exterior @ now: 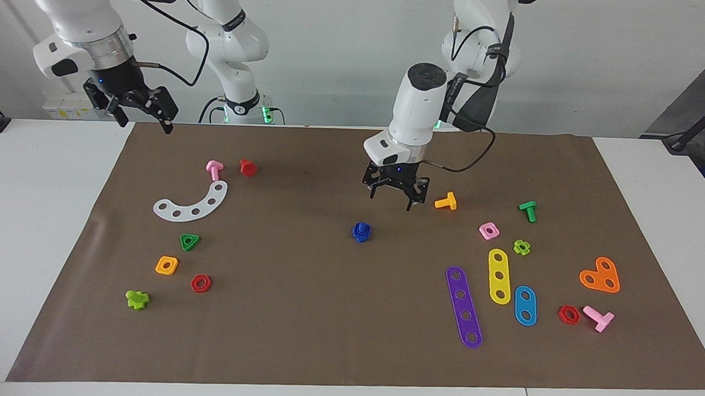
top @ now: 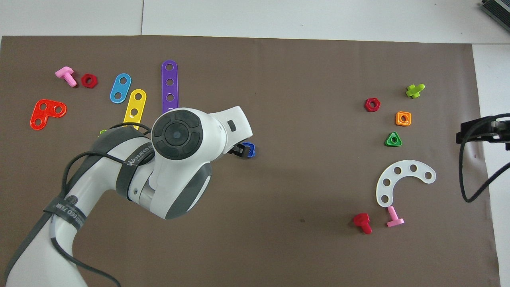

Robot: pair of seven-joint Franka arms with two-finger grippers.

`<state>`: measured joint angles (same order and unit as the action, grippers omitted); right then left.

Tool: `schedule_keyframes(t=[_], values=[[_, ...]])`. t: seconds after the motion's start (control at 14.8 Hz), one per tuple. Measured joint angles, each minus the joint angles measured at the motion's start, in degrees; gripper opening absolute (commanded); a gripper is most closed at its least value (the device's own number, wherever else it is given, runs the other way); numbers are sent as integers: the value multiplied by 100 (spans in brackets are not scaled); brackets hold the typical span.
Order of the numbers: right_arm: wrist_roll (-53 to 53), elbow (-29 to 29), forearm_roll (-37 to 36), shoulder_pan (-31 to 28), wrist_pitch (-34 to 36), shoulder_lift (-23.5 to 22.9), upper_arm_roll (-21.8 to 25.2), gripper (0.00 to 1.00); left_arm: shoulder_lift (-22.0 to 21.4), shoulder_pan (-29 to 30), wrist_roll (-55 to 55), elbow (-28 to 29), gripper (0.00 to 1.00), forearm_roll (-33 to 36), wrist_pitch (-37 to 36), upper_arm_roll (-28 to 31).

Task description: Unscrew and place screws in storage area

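Observation:
The blue screw [exterior: 361, 232] [top: 250, 150], a bolt with its nut on it, stands near the middle of the brown paper storage area [exterior: 324, 326] [top: 299, 99]. My left gripper [exterior: 390, 200] [top: 238, 150] hangs open well above the mat near the screw, apart from it; in the overhead view its wrist hides part of the screw. My right gripper [exterior: 139, 115] [top: 482, 131] waits open, raised over the mat's edge at the right arm's end.
Toward the left arm's end lie an orange bolt [exterior: 446, 201], a green bolt [exterior: 528, 210], a pink nut [exterior: 489, 230] and several strips [exterior: 499, 276]. Toward the right arm's end lie a white curved strip [exterior: 191, 204], a red bolt [exterior: 248, 167] and several nuts [exterior: 166, 265].

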<state>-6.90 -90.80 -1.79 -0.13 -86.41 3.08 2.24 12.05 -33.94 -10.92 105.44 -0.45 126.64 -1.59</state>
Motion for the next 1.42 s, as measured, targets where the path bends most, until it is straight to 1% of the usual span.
schedule_keyframes(t=[0.34, 0.47, 0.68, 0.74, 0.88, 0.95, 1.01, 1.42], values=[[0, 0, 0, 0, 0, 0, 0, 100, 741, -280, -453, -334, 99, 0, 220, 2], [0, 0, 0, 0, 0, 0, 0, 100, 964, -326, -552, -460, 99, 0, 296, 6], [0, 0, 0, 0, 0, 0, 0, 100, 1123, -340, -674, -495, 98, 0, 366, 6], [0, 0, 0, 0, 0, 0, 0, 100, 1177, -356, -733, -495, 95, 0, 439, 5], [0, 0, 0, 0, 0, 0, 0, 100, 1264, -386, -791, -491, 93, 0, 540, 9], [0, 0, 0, 0, 0, 0, 0, 100, 1291, -391, -802, -485, 86, 0, 561, 9], [0, 0, 0, 0, 0, 0, 0, 100, 1303, -392, -811, -466, 85, 0, 574, 9], [0, 0, 0, 0, 0, 0, 0, 100, 1339, -392, -818, -269, 84, 0, 763, 14]])
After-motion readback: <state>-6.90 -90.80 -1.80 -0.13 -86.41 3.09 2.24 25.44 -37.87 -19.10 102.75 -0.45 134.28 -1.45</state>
